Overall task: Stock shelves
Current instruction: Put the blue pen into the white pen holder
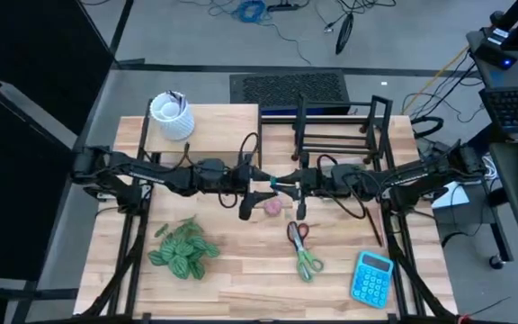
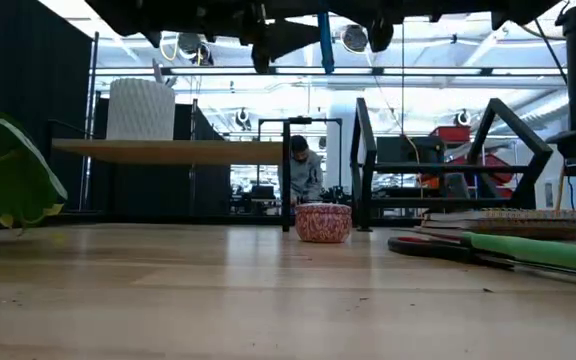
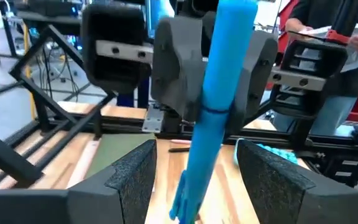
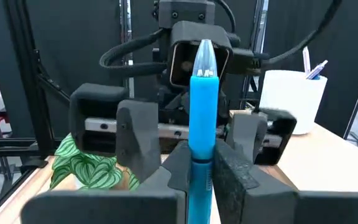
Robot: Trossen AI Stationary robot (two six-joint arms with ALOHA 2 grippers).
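Note:
A blue pen (image 4: 202, 106) hangs high over the table's middle, my right gripper (image 4: 201, 155) shut on it. My left gripper (image 3: 196, 152) faces it from the left, open, one finger on each side of the pen (image 3: 219, 93) with a gap on both sides. In the high view the two grippers, left (image 1: 257, 191) and right (image 1: 288, 186), meet nose to nose. At the far left the pale-wood shelf (image 1: 214, 126) carries a white cup (image 1: 171, 115) with pens in it. The black wire rack (image 1: 340, 126) stands at the far right. My right gripper pinches the pen's barrel (image 4: 201, 165) between its two fingers (image 4: 232, 171), coming level from the table's right. The pen's clear-tipped end (image 4: 204, 56) sticks up above the fingertips. The pen is lifted clear of the table.
A small pink patterned bowl (image 1: 273, 206) sits right below the grippers. Scissors (image 1: 302, 247) and a blue calculator (image 1: 372, 277) lie near right, a leafy plant sprig (image 1: 184, 249) near left. A person (image 2: 303, 170) shows in the room beyond the table.

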